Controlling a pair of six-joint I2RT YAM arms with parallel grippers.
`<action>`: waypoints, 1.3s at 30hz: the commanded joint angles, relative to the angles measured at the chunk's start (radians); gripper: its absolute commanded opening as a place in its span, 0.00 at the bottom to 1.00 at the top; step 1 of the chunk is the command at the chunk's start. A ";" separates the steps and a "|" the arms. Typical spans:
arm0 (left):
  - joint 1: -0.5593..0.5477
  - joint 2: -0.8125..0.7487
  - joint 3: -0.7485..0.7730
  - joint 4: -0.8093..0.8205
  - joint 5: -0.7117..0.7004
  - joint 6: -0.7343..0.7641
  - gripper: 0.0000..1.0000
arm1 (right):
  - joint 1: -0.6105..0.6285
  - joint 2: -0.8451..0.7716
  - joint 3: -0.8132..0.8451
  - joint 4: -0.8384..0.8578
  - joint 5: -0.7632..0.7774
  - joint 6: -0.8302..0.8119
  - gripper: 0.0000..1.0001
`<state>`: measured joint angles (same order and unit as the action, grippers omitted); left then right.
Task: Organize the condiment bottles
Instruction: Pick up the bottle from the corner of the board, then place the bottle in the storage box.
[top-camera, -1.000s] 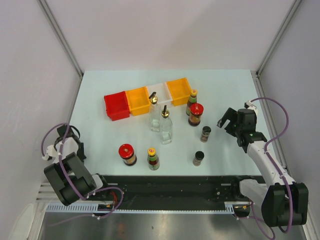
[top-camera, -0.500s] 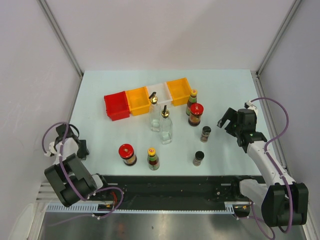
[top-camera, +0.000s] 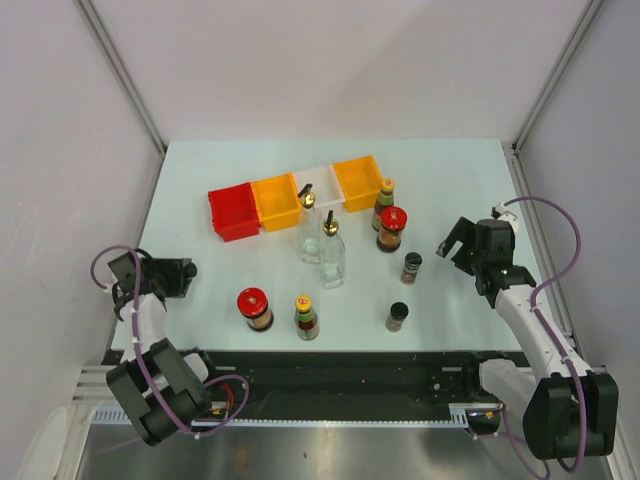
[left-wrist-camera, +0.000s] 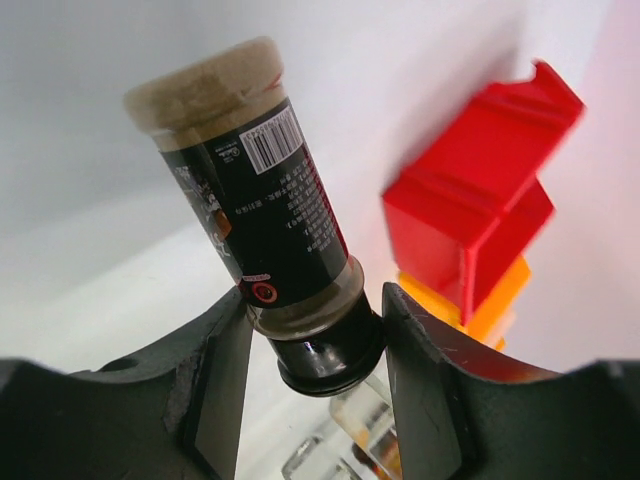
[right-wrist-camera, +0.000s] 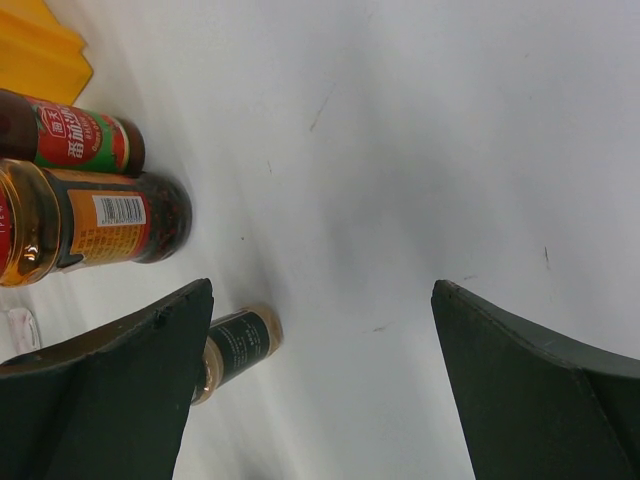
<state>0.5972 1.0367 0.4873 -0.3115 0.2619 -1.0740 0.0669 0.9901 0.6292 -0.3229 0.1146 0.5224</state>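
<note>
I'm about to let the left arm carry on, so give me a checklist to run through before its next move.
1. Left gripper closed on the dark shaker at its black cap: ok.
2. Shaker straight in the grip: not ok, it sits tilted.
3. Shaker lifted off the table: ok.
4. Right gripper open and holding nothing: ok.
5. Nearest standing bottle, the red-lidded jar, upright and apart from the left gripper: ok.
</note>
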 joint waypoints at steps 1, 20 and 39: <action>-0.003 -0.013 0.017 0.138 0.201 -0.029 0.00 | -0.001 -0.022 0.040 -0.004 0.019 -0.010 0.96; -0.275 -0.044 0.129 0.167 0.346 -0.118 0.00 | 0.241 -0.172 0.093 0.091 -0.272 -0.194 0.97; -0.395 -0.274 0.203 0.022 0.304 -0.234 0.00 | 1.069 -0.042 0.351 0.350 -0.041 -0.328 1.00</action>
<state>0.2272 0.7925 0.6453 -0.2546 0.5568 -1.2427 1.0084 0.8688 0.9218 -0.1326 -0.0547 0.2569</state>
